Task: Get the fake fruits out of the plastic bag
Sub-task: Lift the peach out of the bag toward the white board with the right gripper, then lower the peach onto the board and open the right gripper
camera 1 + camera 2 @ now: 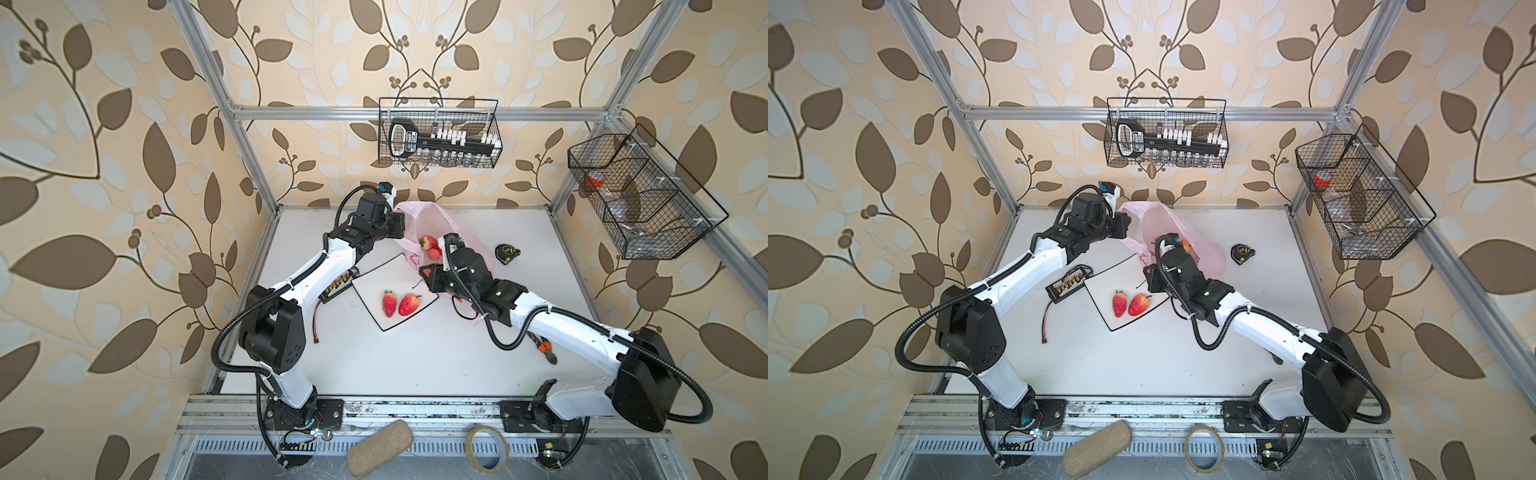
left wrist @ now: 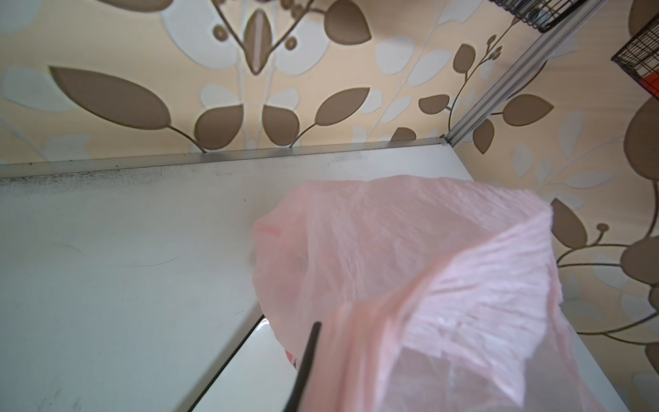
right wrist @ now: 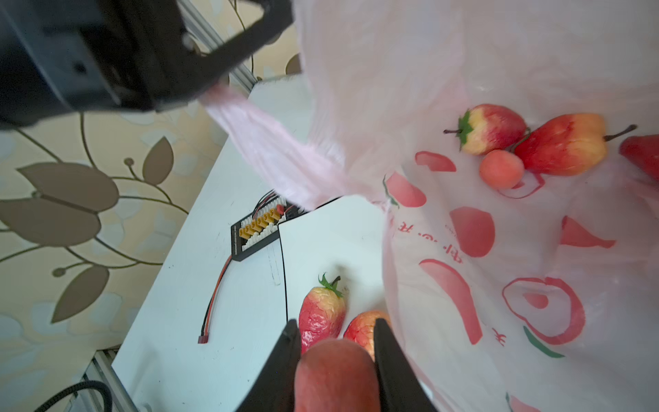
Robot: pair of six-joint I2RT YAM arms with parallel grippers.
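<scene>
On the left of the desk (image 1: 395, 365), the left gripper (image 1: 398, 227) has its jaws shut tight on one handle of the pink plastic bag (image 1: 415, 216). It holds the handle up, so the bag's mouth stands open. Near that arm lies a black connector board (image 1: 338, 286), right at a corner of the white square plate (image 1: 374, 286). A strawberry and a red-yellow fruit with a bare stem lie side by side on the plate, with the strawberry's leafy cap pointing toward the back wall. Further right, the right gripper (image 3: 336, 326) hangs over the plate's edge, just beside the bag. Its jaws are clamped on a round pinkish-red cherry (image 3: 335, 374). In the right wrist view the two fruits sit straight past the held cherry. So the plate is right below these jaws, and the right arm is the nearer one. The cherry likely needs to go down on the bare plate beside the fruits, not on top of them. Inside the bag, another strawberry, another red-yellow fruit, a second cherry (image 3: 501, 173) and one more red fruit lie bunched together. A tape measure (image 1: 508, 251) sits on the desk to the right of the bag.
</scene>
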